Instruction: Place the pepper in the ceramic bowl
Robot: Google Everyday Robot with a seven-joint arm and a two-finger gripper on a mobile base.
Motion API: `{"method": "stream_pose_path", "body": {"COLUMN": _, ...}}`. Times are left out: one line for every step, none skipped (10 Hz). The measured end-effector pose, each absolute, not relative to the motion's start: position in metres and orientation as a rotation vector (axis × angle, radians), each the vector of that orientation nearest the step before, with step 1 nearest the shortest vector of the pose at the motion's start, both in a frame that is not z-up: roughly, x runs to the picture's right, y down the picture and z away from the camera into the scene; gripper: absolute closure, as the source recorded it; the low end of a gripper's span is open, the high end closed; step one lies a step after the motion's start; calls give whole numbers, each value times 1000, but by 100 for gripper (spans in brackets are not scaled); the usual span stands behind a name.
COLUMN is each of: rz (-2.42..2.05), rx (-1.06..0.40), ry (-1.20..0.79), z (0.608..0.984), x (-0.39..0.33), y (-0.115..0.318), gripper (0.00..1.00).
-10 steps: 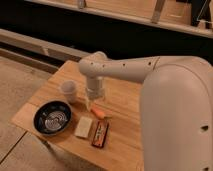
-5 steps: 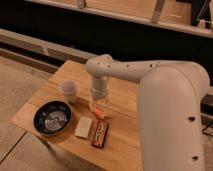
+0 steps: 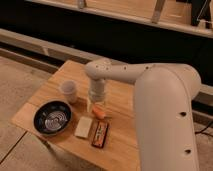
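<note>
- Vs 1 s ago: arm has dropped; gripper (image 3: pixel 98 103) now sits lower, right above the pepper; nothing else on the counter has shifted
- Pepper (image 3: pixel 100 113) lies on the wooden counter (image 3: pixel 125 107), about mid-counter, a little toward the front edge; only its orange lower part shows, peeking out just under the gripper
- Key relation: pepper is directly below the gripper, not yet touching; long axis hard to read w/ the upper part hidden, prob. slanting toward the front edge
- Gripper state: can't tell whether it's spread or closed; no lift visible yet
- Ceramic bowl (image 3: pixel 52 118) sits by the front-left corner as seen, well apart from the pepper, empty inside
- So the carry goes from mid-counter toward that corner, passing near the white cup (image 3: pixel 68 91) & pale block (image 3: pixel 83 127)
- Counts: 1 pepper, 1 ceramic bowl, 1 white cup, 1 pale block, 1 dark packet (image 3: pixel 100 135), 1 arm w/ 1 gripper
- Judgement: grasp stage, placing not yet done
</note>
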State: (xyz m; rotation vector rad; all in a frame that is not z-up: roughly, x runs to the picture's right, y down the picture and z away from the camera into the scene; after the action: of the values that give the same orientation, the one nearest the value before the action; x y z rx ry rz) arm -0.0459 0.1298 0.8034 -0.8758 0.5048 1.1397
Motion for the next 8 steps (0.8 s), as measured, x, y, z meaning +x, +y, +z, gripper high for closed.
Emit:
{"method": "stream_pose_path", "body": {"rz": 1133, "rx": -876, "ry": 509, "z": 803, "x": -46, "y": 133, "gripper": 35}}
{"method": "stream_pose_path", "body": {"rz": 1125, "rx": -876, "ry": 516, "z": 804, "x": -44, "y": 137, "gripper": 36}}
{"method": "stream_pose_path", "body": {"rz": 1119, "rx": -873, "ry": 520, "z": 805, "x": -43, "y": 139, "gripper": 40}}
{"method": "stream_pose_path", "body": {"rz": 1111, "rx": -865, "ry": 523, "z": 807, "x": -40, "y": 141, "gripper": 51}}
{"method": "stream_pose_path", "body": {"rz": 1110, "rx": -861, "ry": 523, "z": 809, "x": -38, "y": 142, "gripper": 62}}
{"method": "stream_pose_path", "body": {"rz": 1109, "rx": -860, "ry": 521, "z": 810, "x": -37, "y": 142, "gripper": 69}}
{"method": "stream_pose_path", "body": {"rz": 1108, "rx": -854, "ry": 516, "z": 810, "x": -36, "y": 142, "gripper": 83}}
{"method": "stream_pose_path", "body": {"rz": 1107, "rx": -850, "ry": 513, "z": 810, "x": -37, "y": 141, "gripper": 91}}
